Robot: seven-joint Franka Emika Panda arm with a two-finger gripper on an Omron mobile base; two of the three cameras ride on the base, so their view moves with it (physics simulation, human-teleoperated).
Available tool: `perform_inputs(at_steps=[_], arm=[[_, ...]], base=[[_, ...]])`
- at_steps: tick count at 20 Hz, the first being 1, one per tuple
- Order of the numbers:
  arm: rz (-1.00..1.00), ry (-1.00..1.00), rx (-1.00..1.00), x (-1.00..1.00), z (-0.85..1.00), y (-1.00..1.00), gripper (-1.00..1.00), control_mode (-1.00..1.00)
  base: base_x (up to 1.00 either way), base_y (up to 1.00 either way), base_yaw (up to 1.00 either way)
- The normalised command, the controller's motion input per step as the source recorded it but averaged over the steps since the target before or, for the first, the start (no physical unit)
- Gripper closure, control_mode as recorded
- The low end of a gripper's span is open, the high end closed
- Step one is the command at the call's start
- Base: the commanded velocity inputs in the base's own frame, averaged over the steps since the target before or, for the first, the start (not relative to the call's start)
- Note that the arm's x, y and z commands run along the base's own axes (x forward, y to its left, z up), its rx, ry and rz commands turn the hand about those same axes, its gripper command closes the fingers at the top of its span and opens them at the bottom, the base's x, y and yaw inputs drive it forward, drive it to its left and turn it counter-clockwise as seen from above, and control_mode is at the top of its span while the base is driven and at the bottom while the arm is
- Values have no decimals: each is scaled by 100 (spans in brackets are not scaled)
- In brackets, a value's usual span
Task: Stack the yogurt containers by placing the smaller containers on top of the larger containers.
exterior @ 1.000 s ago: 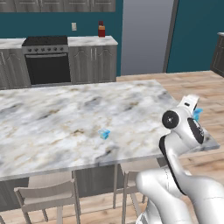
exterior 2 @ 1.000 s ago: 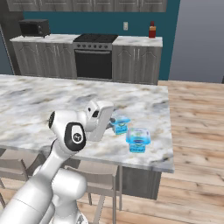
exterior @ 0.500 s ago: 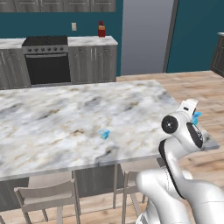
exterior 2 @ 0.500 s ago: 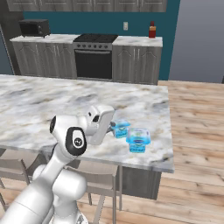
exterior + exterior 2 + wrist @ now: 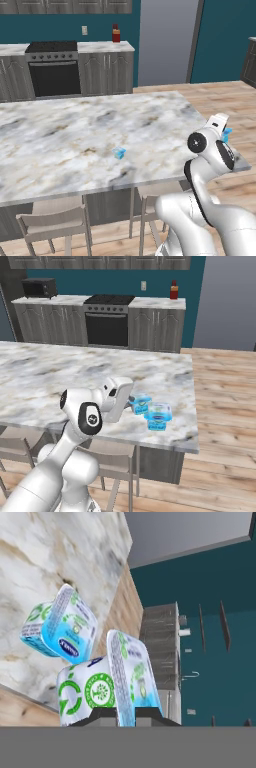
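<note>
While the arm [image 5: 207, 150] bends low over the island's right end in the left base view, the right base view shows the gripper [image 5: 134, 400] clamped on the smaller container [image 5: 140, 403] beside the larger container [image 5: 158, 416]. Hand view: fingertips [image 5: 102, 716] pinch that cup, the counter [image 5: 50, 552] beyond.

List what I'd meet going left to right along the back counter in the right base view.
Microwave → stove → wall outlet → red bottle.
</note>
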Motion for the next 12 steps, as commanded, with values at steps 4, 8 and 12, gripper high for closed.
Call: perform_inputs(at_steps=[4,8,12], arm=[[0,0,0,0,0,-8,100,-100],[0,0,0,0,0,-1,100,-100],[0,0,0,0,0,0,100,-100]], base=[[0,0,0],[0,0,0],[0,0,0]])
